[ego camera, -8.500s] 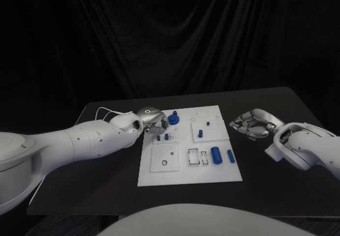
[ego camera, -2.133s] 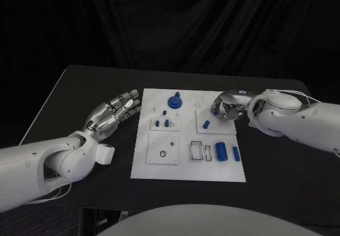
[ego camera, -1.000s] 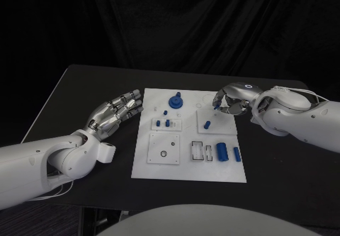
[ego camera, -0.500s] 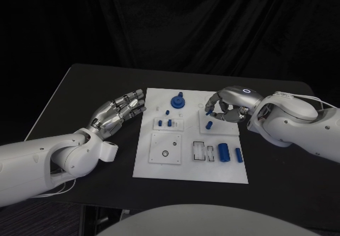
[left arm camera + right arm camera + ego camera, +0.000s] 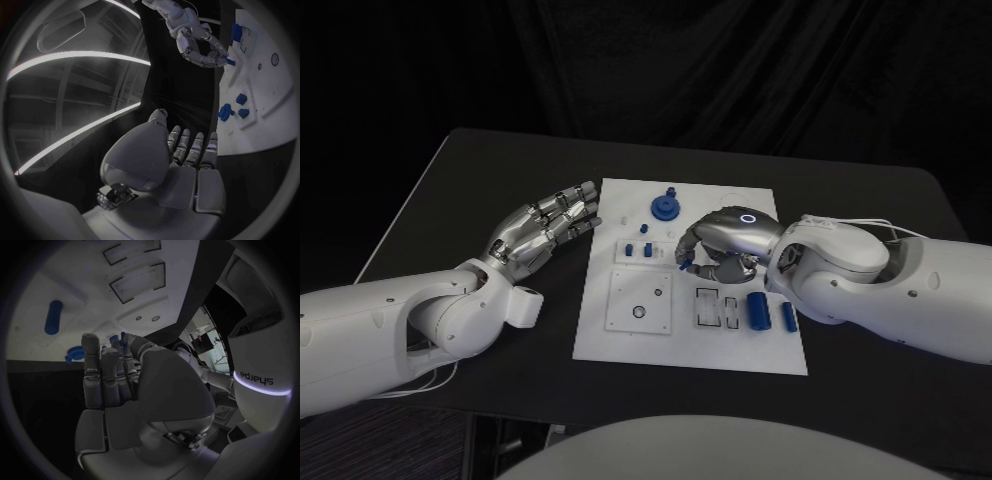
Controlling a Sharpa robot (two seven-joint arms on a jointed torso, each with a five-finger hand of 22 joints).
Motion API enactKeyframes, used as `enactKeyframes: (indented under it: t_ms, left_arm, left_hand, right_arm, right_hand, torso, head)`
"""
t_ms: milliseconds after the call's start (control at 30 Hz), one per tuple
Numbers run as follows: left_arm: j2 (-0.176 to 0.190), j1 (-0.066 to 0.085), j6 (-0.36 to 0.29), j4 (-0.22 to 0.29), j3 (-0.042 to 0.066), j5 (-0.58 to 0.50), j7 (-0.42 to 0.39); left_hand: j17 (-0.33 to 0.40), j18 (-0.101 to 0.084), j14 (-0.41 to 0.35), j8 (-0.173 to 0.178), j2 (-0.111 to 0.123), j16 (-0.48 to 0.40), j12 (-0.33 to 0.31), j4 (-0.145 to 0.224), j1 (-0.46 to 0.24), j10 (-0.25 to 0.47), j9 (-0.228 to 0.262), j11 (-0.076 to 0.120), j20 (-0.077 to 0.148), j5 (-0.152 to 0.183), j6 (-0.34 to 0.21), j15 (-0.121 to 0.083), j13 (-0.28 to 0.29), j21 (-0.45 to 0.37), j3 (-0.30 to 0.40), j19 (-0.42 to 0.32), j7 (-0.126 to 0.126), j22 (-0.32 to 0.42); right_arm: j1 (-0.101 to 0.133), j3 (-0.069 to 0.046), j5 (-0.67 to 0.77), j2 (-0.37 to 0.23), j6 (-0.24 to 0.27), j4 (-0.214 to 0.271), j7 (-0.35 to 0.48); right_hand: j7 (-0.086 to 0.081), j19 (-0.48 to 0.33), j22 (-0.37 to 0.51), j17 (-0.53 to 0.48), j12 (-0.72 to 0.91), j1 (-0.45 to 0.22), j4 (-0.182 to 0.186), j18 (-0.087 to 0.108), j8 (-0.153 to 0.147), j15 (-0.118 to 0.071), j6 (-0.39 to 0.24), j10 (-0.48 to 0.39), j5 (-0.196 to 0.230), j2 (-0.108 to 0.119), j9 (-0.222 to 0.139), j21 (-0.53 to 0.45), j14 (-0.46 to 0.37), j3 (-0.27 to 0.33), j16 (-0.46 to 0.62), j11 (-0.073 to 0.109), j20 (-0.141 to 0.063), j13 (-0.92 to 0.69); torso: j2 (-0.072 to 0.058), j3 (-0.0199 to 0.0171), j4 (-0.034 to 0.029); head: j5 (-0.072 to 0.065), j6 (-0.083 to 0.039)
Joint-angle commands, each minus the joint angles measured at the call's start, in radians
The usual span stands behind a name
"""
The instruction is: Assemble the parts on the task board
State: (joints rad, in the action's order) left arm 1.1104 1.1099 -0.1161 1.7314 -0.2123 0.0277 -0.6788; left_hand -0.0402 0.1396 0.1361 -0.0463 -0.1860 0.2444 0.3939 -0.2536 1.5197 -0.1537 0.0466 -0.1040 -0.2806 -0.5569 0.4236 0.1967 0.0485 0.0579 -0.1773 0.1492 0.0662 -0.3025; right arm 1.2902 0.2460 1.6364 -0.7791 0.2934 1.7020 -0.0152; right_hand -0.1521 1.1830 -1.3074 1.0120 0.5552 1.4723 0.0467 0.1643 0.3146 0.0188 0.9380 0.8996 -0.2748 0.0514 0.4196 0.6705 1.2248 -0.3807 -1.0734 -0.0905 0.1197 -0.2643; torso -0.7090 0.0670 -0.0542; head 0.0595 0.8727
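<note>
The white task board (image 5: pixel 635 335) lies mid-table. My right hand (image 5: pixel 717 243) hovers over the board's middle and pinches a small blue peg (image 5: pixel 229 61) at its fingertips (image 5: pixel 122 341). On the board are a blue gear-like part (image 5: pixel 665 207) at the far end, small blue pegs (image 5: pixel 636 250) in the left block, and two blue cylinders (image 5: pixel 759 311) on the right. My left hand (image 5: pixel 545 224) floats flat with fingers spread just left of the board, holding nothing.
A square plate with small holes (image 5: pixel 640 300) and two rectangular slots (image 5: pixel 720 308) lie on the board's near half. Black tabletop (image 5: pixel 473 180) surrounds the board; its right edge (image 5: pixel 956 215) is near my right arm.
My right hand has moved leftward from the board's right block toward its middle, carrying the small blue peg off that block. The left hand has moved up and away from the board and opened.
</note>
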Motion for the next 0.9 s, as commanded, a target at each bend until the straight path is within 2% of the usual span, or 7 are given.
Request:
enactKeyframes:
  t_ms: [33, 167, 267, 367, 567, 700, 900]
  left_arm:
    - [-0.007, -0.001, 0.012, 0.002, 0.001, -0.005, -0.126]
    - [-0.009, -0.001, 0.014, 0.003, 0.001, -0.005, -0.125]
    - [-0.009, -0.001, 0.014, 0.002, 0.001, -0.005, -0.123]
    - [-0.010, -0.001, 0.015, 0.000, 0.001, -0.005, -0.121]
    - [-0.014, -0.001, 0.022, -0.005, 0.001, -0.005, -0.116]
    - [-0.018, -0.001, 0.026, -0.008, 0.001, -0.005, -0.112]
    - [-0.021, -0.001, 0.030, -0.012, 0.001, -0.005, -0.108]
  left_hand:
    - [-0.001, 0.012, 0.001, -0.002, -0.005, 0.005, 0.004, 0.001, 0.008, 0.001, 0.001, -0.006, -0.007, -0.006, 0.002, 0.010, 0.001, 0.004, 0.005, 0.001, 0.006, 0.000]
    - [-0.001, 0.012, 0.001, -0.002, -0.005, 0.005, 0.005, 0.000, 0.008, 0.001, 0.001, -0.006, -0.007, -0.006, 0.001, 0.010, 0.001, 0.004, 0.005, 0.001, 0.006, 0.001]
    - [-0.001, 0.012, 0.000, -0.001, -0.005, 0.005, 0.004, 0.000, 0.007, 0.001, 0.001, -0.006, -0.007, -0.006, 0.001, 0.010, 0.001, 0.004, 0.005, 0.001, 0.007, 0.002]
    - [0.000, 0.012, 0.000, -0.001, -0.005, 0.004, 0.002, 0.000, 0.007, 0.002, 0.001, -0.006, -0.008, -0.006, 0.000, 0.010, 0.001, 0.004, 0.005, 0.001, 0.007, 0.001]
    - [0.000, 0.012, -0.001, -0.001, -0.006, 0.003, 0.000, 0.000, 0.007, 0.004, 0.001, -0.006, -0.009, -0.006, -0.001, 0.011, 0.001, 0.004, 0.006, 0.001, 0.009, 0.003]
    - [0.000, 0.010, -0.004, -0.002, -0.007, 0.004, -0.002, 0.001, 0.008, 0.007, 0.002, 0.000, -0.010, -0.006, 0.007, 0.014, 0.000, 0.004, 0.011, 0.002, 0.026, 0.004]
    - [0.000, 0.010, -0.005, -0.003, -0.007, 0.004, -0.002, 0.001, 0.008, 0.008, 0.002, 0.002, -0.010, -0.006, 0.009, 0.015, 0.000, 0.004, 0.012, 0.002, 0.030, 0.004]
  right_arm:
    - [-0.016, 0.000, 0.113, 0.030, -0.070, -0.017, -0.045]
    - [-0.028, 0.000, 0.130, 0.055, -0.073, -0.032, -0.046]
    - [-0.035, -0.001, 0.137, 0.069, -0.069, -0.041, -0.047]
    - [-0.040, -0.001, 0.140, 0.079, -0.060, -0.047, -0.048]
    - [-0.048, -0.001, 0.143, 0.096, -0.041, -0.050, -0.045]
    - [-0.052, -0.001, 0.143, 0.106, -0.033, -0.048, -0.043]
    - [-0.054, -0.001, 0.143, 0.113, -0.026, -0.044, -0.044]
  right_hand:
    - [0.007, 0.007, -0.057, 0.000, -0.010, 0.004, -0.005, -0.007, 0.008, -0.002, 0.011, 0.013, -0.004, 0.007, 0.011, 0.003, 0.003, -0.001, -0.001, 0.003, 0.001, 0.004]
    - [0.007, 0.006, -0.056, 0.000, -0.011, 0.004, -0.006, -0.006, 0.008, -0.002, 0.011, 0.014, -0.005, 0.008, 0.011, -0.001, 0.003, -0.001, 0.000, 0.003, 0.001, 0.004]
    - [0.007, 0.006, -0.056, -0.001, -0.012, 0.004, -0.006, -0.006, 0.008, -0.002, 0.011, 0.015, -0.005, 0.009, 0.011, -0.001, 0.002, -0.001, 0.000, 0.003, 0.001, 0.005]
    - [0.006, 0.002, -0.054, -0.004, -0.016, 0.001, -0.005, -0.005, 0.006, -0.002, 0.009, 0.017, -0.003, 0.011, 0.012, -0.009, -0.001, 0.000, 0.004, 0.002, 0.001, 0.007]
    - [0.006, -0.005, -0.052, -0.010, -0.022, 0.003, -0.007, -0.004, 0.002, -0.002, 0.006, 0.020, -0.004, 0.012, 0.012, -0.021, -0.008, -0.003, 0.011, 0.002, 0.001, 0.009]
    - [0.005, -0.004, -0.053, -0.004, -0.024, 0.003, -0.008, -0.004, 0.001, -0.001, 0.005, 0.021, -0.004, 0.013, 0.013, -0.018, -0.006, -0.003, 0.006, 0.002, 0.001, 0.010]
    - [0.005, -0.004, -0.053, -0.003, -0.026, 0.001, -0.008, -0.005, -0.001, -0.001, 0.005, 0.022, -0.003, 0.014, 0.013, -0.017, -0.005, -0.003, 0.005, 0.001, 0.001, 0.011]
  torso:
    - [0.003, 0.0004, 0.0038]
    - [0.004, 0.0022, 0.0020]
    - [0.003, 0.0007, 0.0051]
    - [0.006, 0.0021, 0.0076]
    - [0.006, 0.0019, 0.0069]
    - [0.006, 0.0020, 0.0072]
    - [0.006, 0.0009, 0.0088]
  head:
    - [0.005, 0.000]
    - [0.012, 0.000]
    - [0.020, 0.000]
    - [0.025, 0.000]
    - [0.029, 0.000]
    - [0.030, 0.000]
    - [0.033, 0.000]
